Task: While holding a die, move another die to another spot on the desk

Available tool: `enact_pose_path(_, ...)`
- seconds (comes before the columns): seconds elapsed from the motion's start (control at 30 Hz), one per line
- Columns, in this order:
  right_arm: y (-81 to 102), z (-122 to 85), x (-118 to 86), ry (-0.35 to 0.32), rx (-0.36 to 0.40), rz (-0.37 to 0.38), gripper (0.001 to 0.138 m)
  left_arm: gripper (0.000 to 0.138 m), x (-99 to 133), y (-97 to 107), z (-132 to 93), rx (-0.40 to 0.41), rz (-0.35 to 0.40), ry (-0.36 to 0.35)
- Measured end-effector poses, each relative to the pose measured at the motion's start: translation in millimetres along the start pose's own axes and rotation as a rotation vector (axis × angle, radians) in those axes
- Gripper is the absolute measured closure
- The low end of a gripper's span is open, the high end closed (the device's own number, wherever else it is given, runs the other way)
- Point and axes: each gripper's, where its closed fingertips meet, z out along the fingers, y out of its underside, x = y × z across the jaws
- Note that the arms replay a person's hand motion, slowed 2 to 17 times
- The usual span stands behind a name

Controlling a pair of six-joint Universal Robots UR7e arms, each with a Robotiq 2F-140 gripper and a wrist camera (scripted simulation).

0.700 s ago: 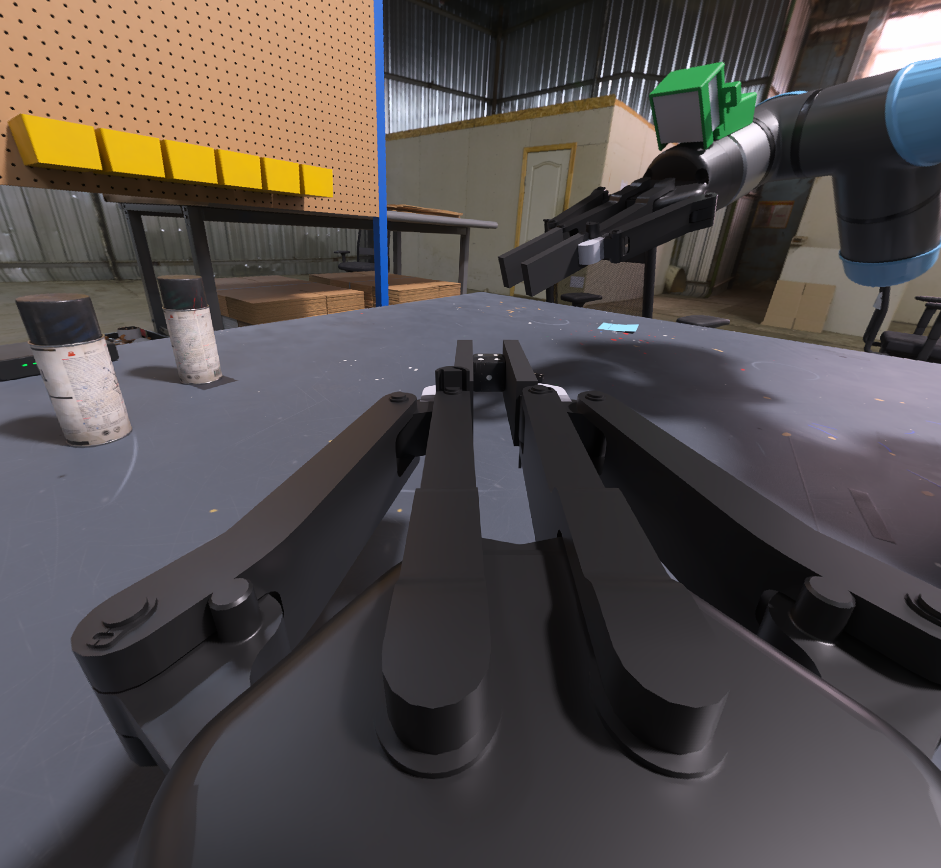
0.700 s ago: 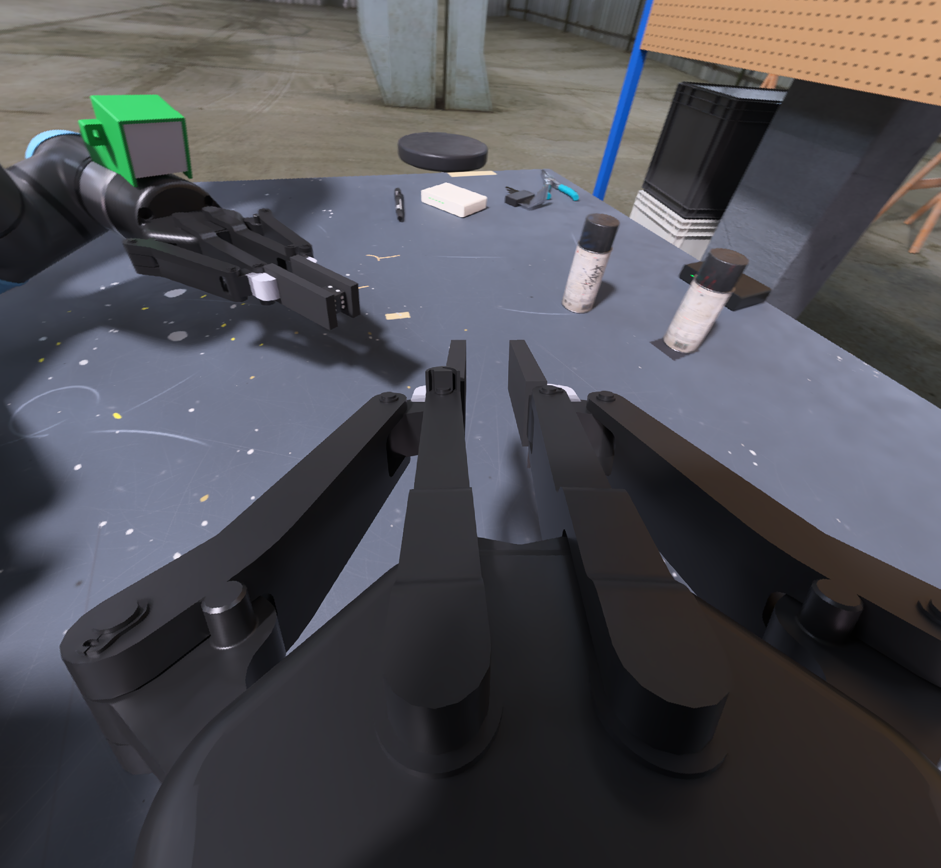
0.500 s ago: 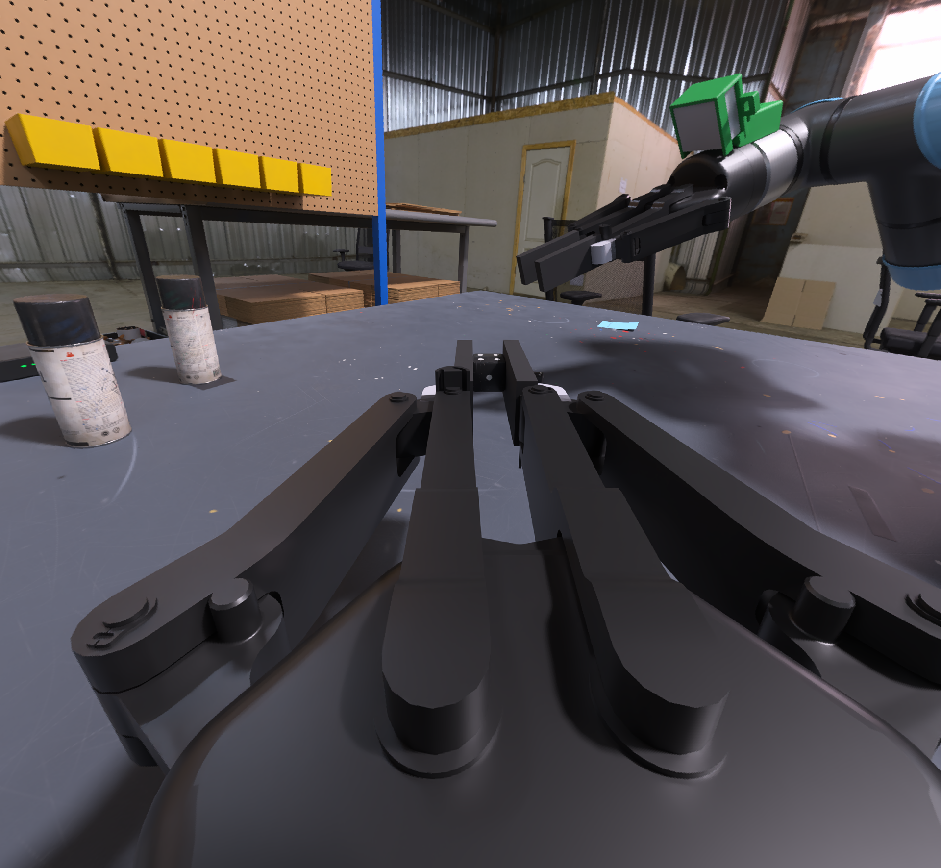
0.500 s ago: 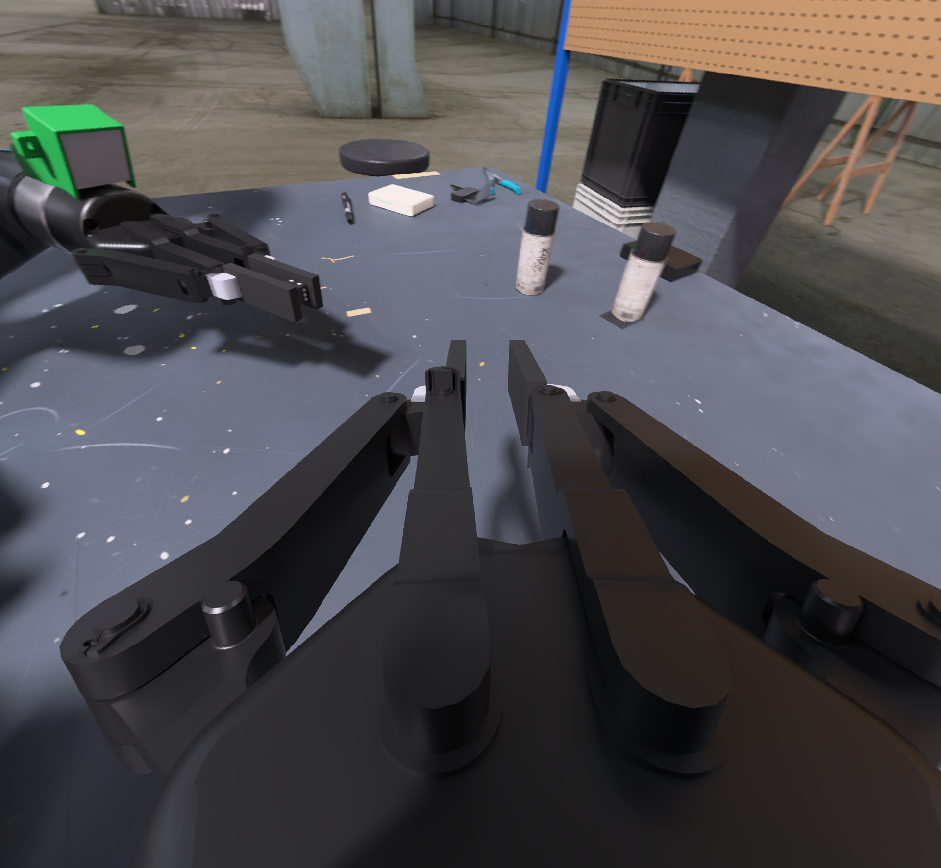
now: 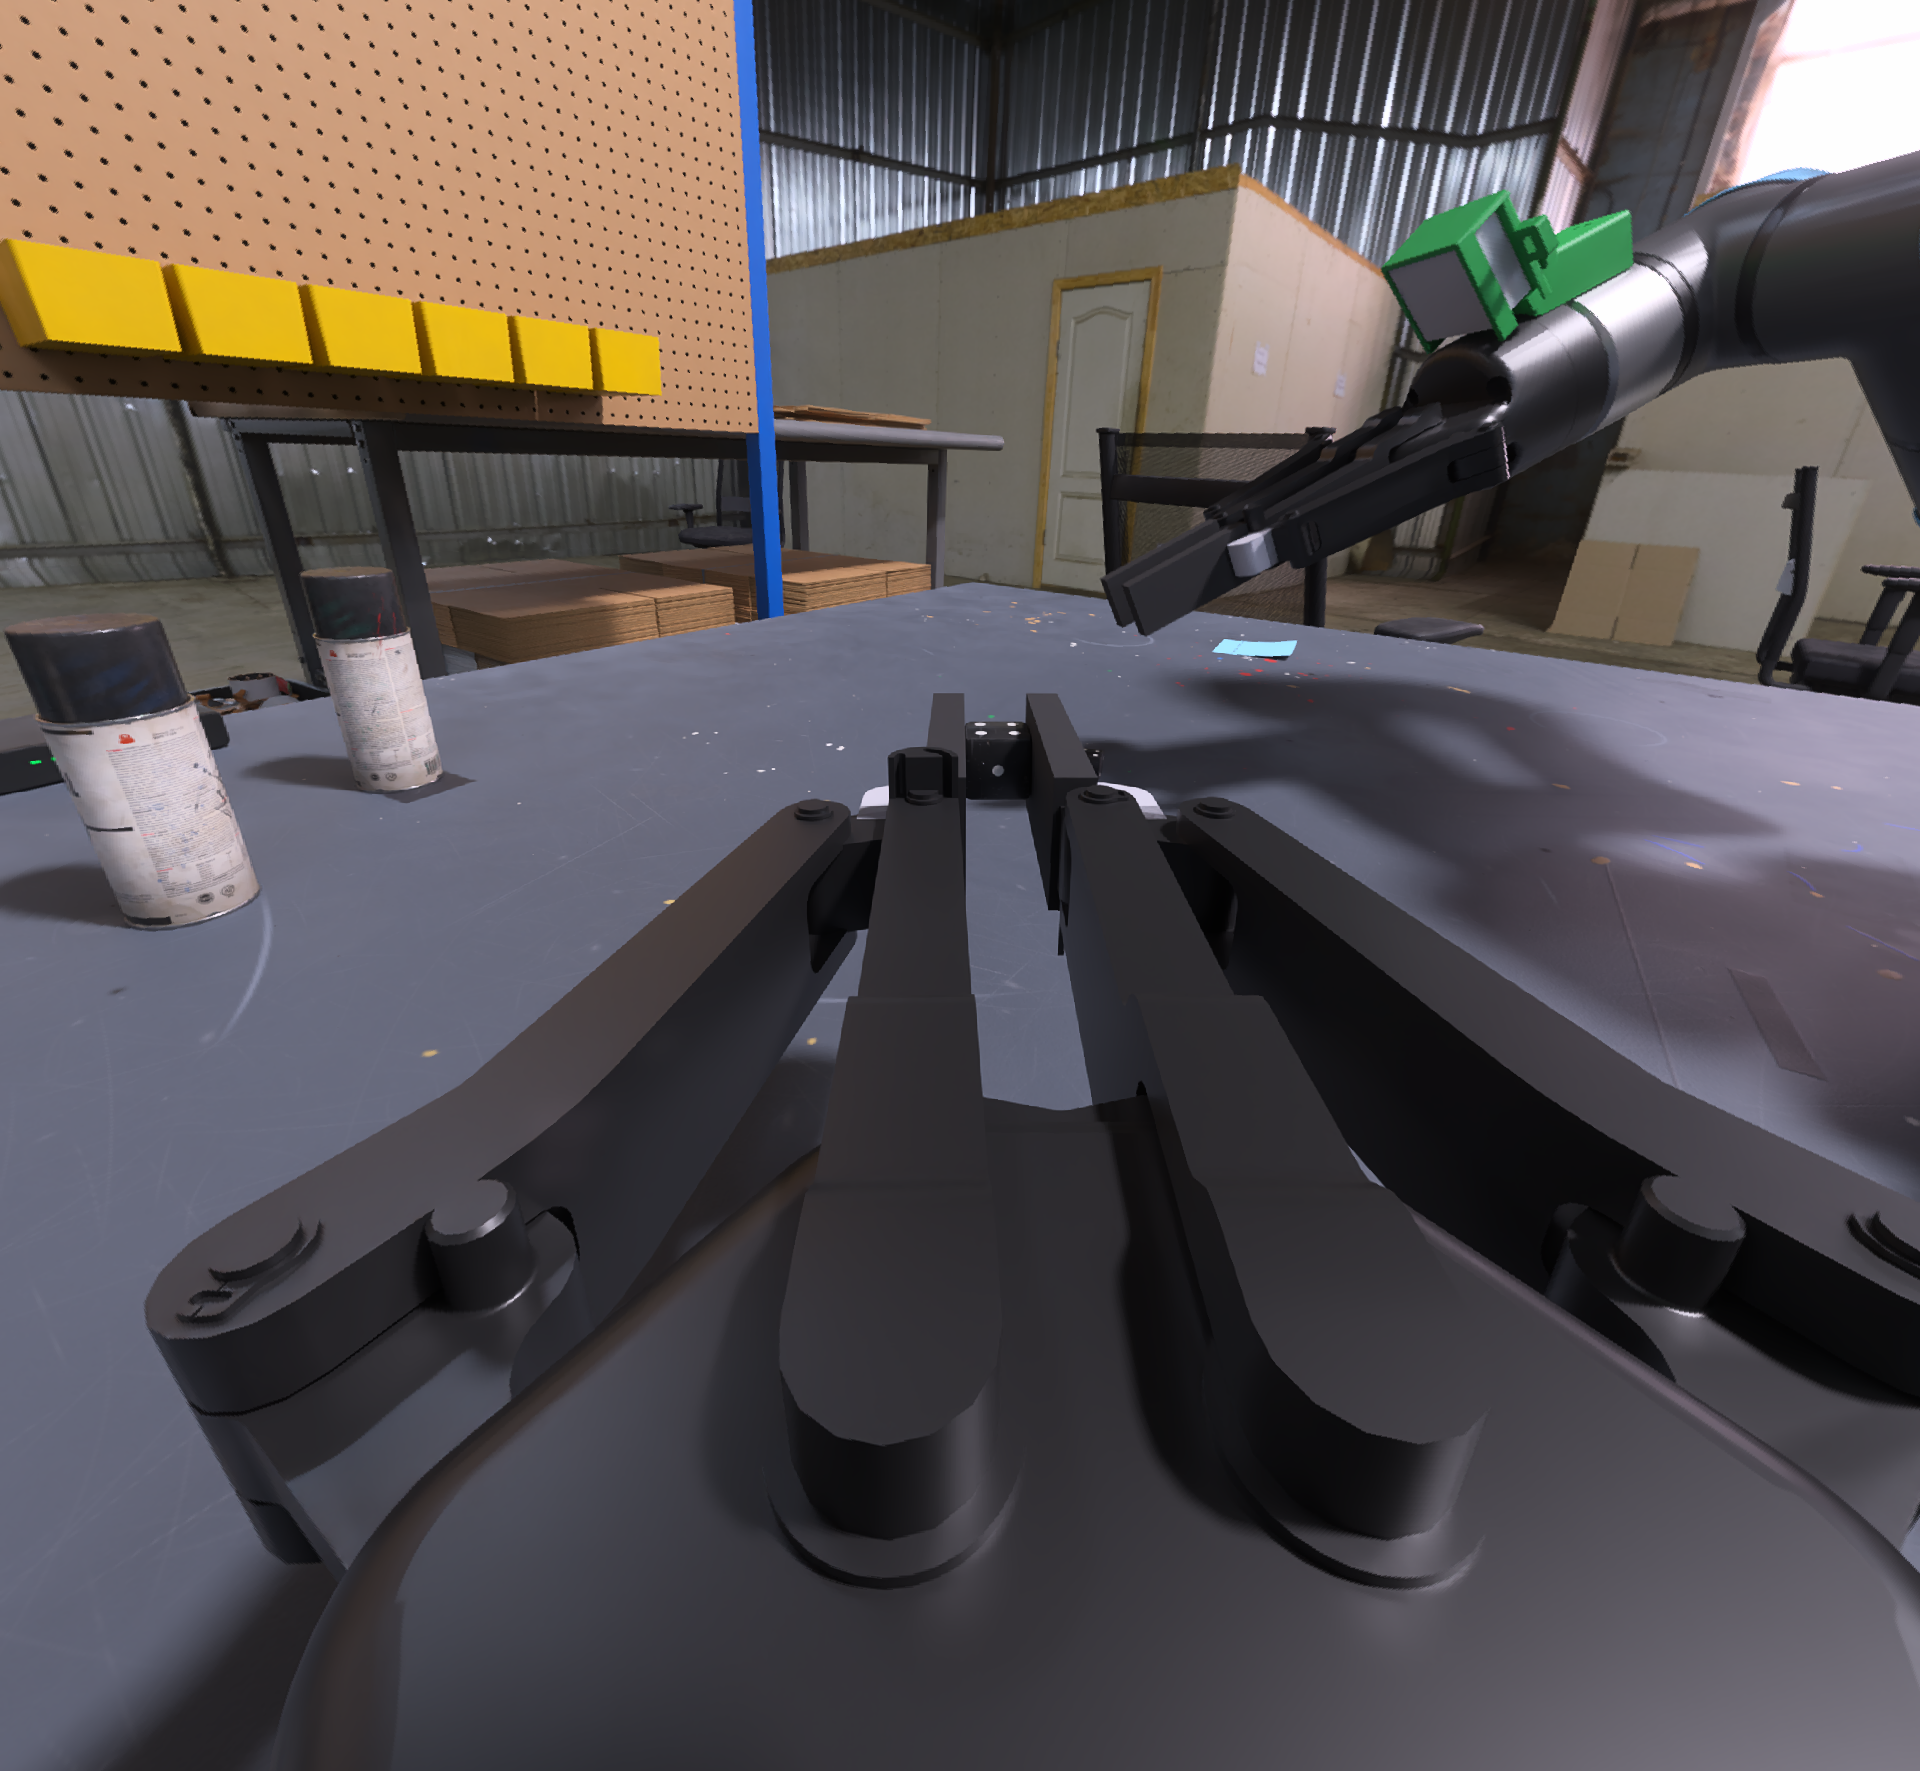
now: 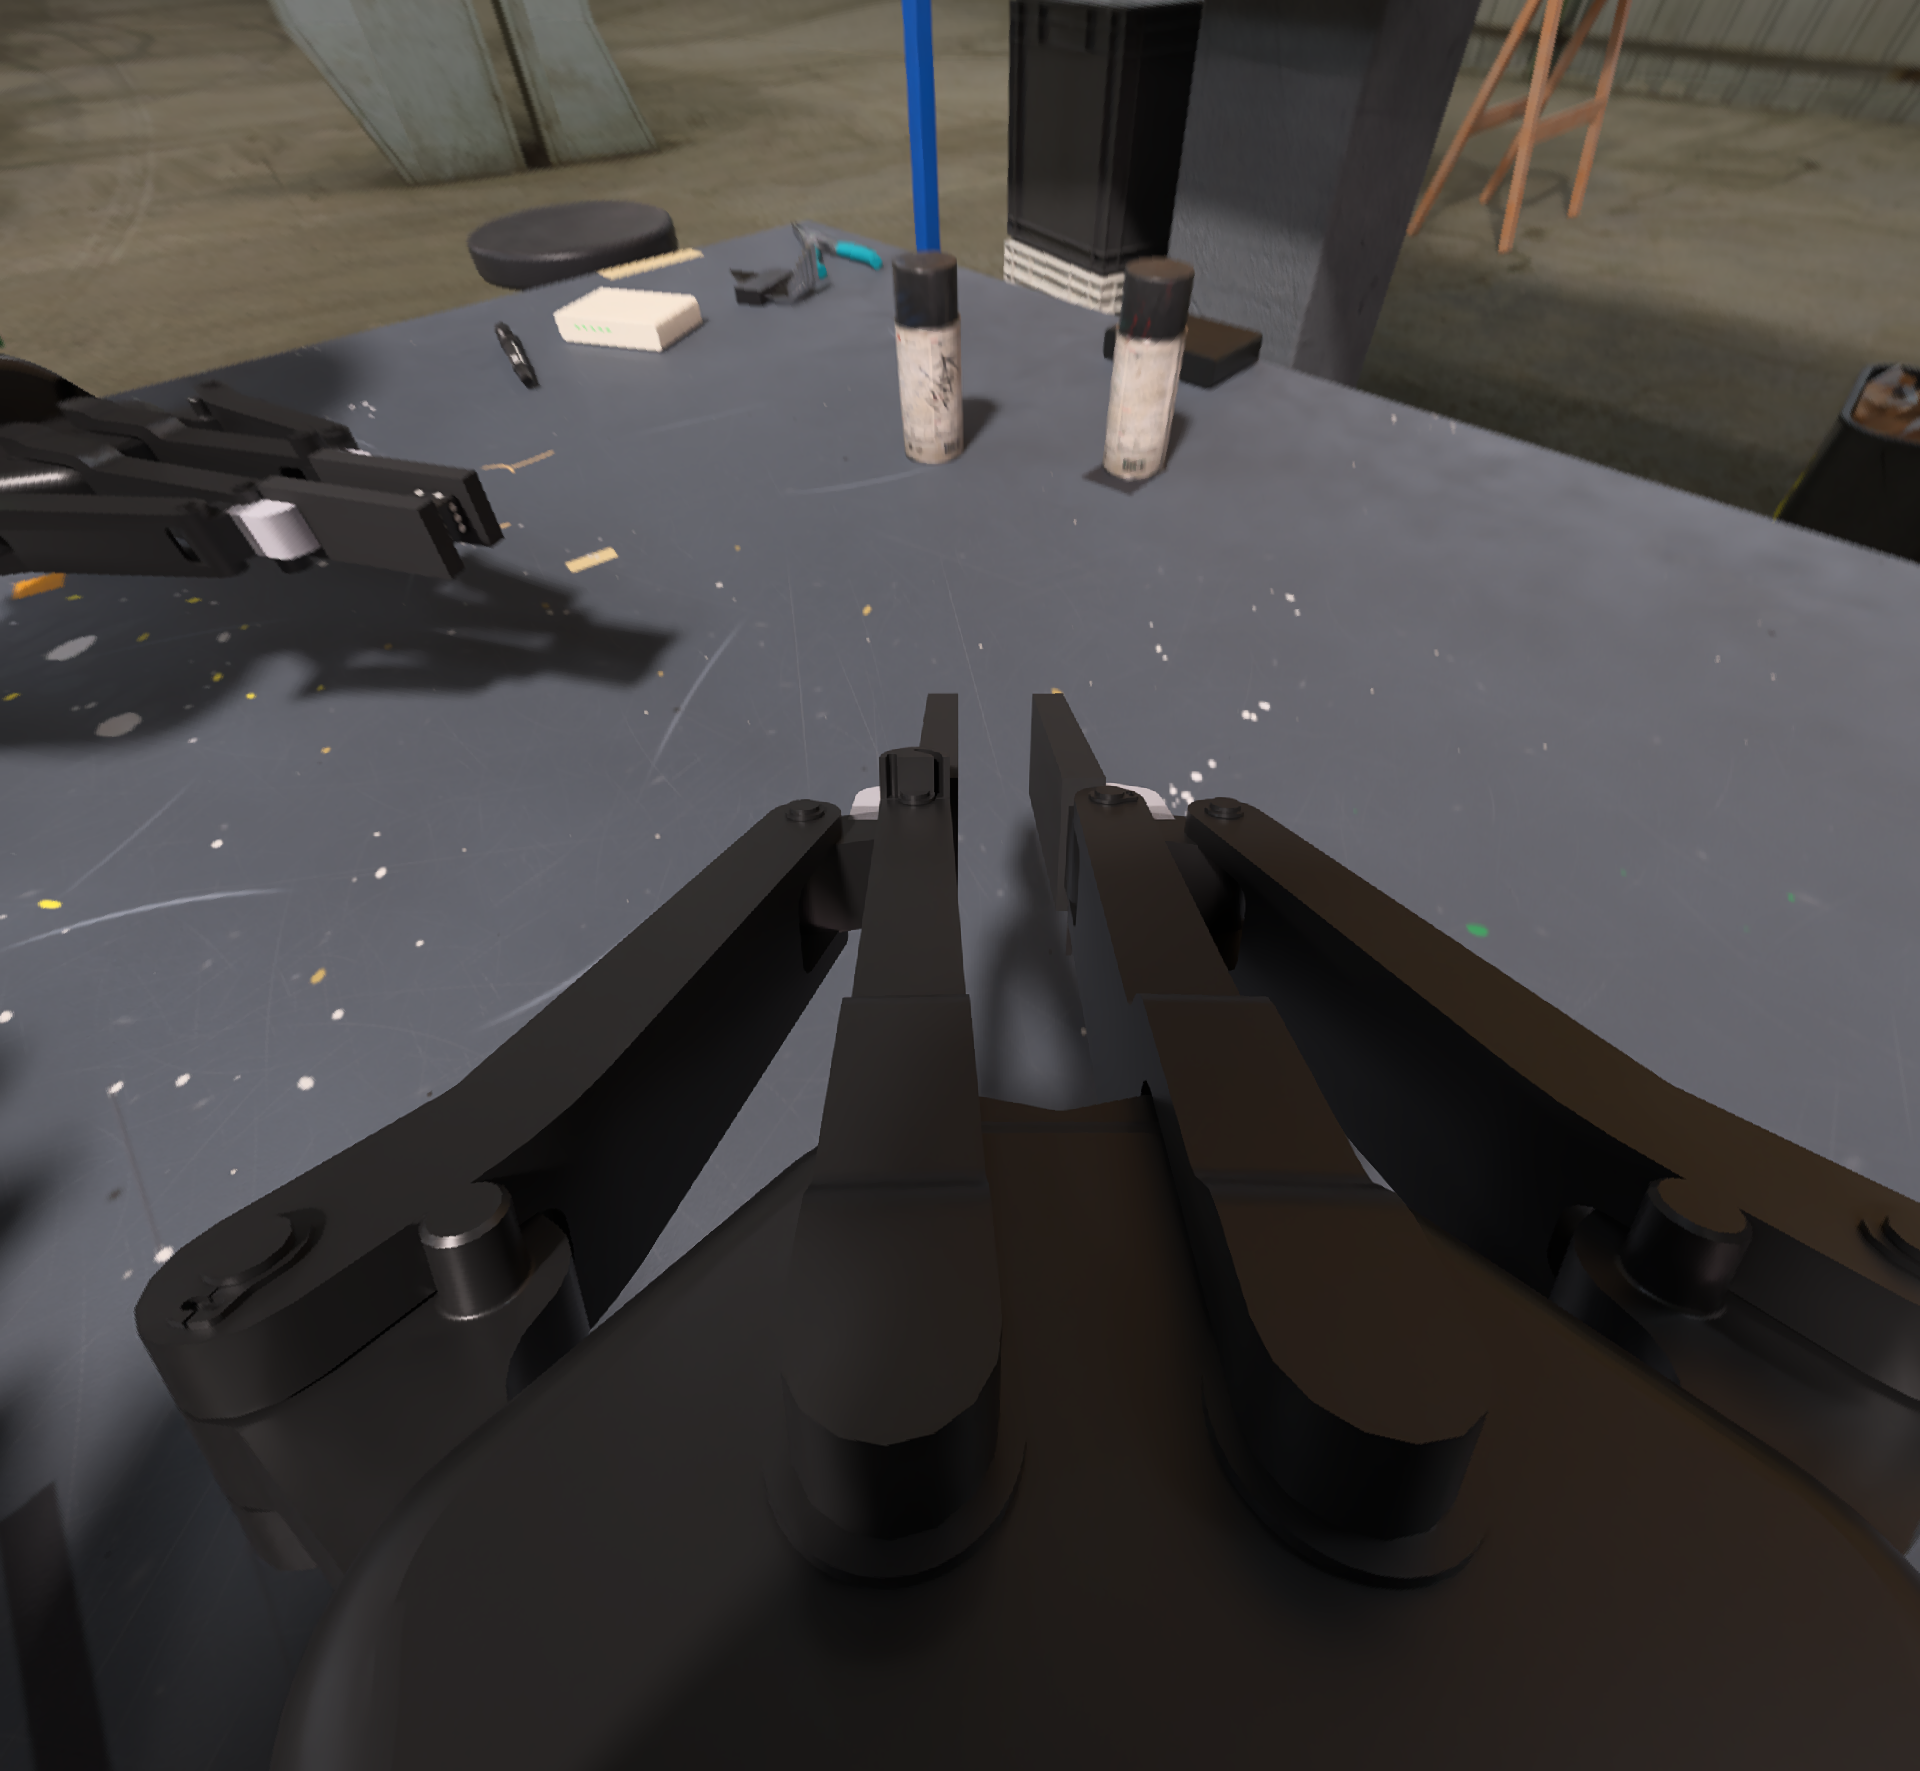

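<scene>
My left gripper (image 5: pixel 995 734) is shut on a small black die (image 5: pixel 995 760) with white pips and holds it at its fingertips, just above the grey desk (image 5: pixel 623 890). It also shows at the left of the right wrist view (image 6: pixel 468 526), with the die (image 6: pixel 454 516) between its tips. My right gripper (image 6: pixel 994 713) hovers over the desk with its jaws a narrow gap apart and nothing between them. In the left wrist view it (image 5: pixel 1127 604) hangs in the air at the far right. No second die is visible.
Two spray cans (image 6: pixel 928 360) (image 6: pixel 1146 371) stand on the far side of the desk. Behind them lie a white box (image 6: pixel 629 321), a black disc (image 6: pixel 571 241), a pen (image 6: pixel 516 355) and pliers (image 6: pixel 821 256). A blue paper slip (image 5: pixel 1255 648) lies far off. A pegboard (image 5: pixel 364 111) with yellow bins stands at the left.
My right gripper has swung away from the left gripper, to the right in the left wrist view. The left gripper has stayed still with the die.
</scene>
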Motion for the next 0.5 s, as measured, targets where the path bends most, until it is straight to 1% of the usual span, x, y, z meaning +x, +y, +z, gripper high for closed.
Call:
enact_pose_path(0.1,14.2,2,3,0.023,-0.056,0.022,0.120,0.123,0,0,0,-0.003,0.001,0.002)
enact_pose_path(0.27,35.0,8,9,0.080,-0.149,0.034,0.120,0.123,1,0,0,-0.003,0.004,0.003)
enact_pose_path(0.4,46.9,12,14,0.116,-0.207,0.038,0.120,0.123,1,1,0,-0.005,0.005,0.004)
enact_pose_path(0.5,51.6,13,18,0.137,-0.231,0.041,0.122,0.123,1,1,1,-0.006,0.005,0.004)
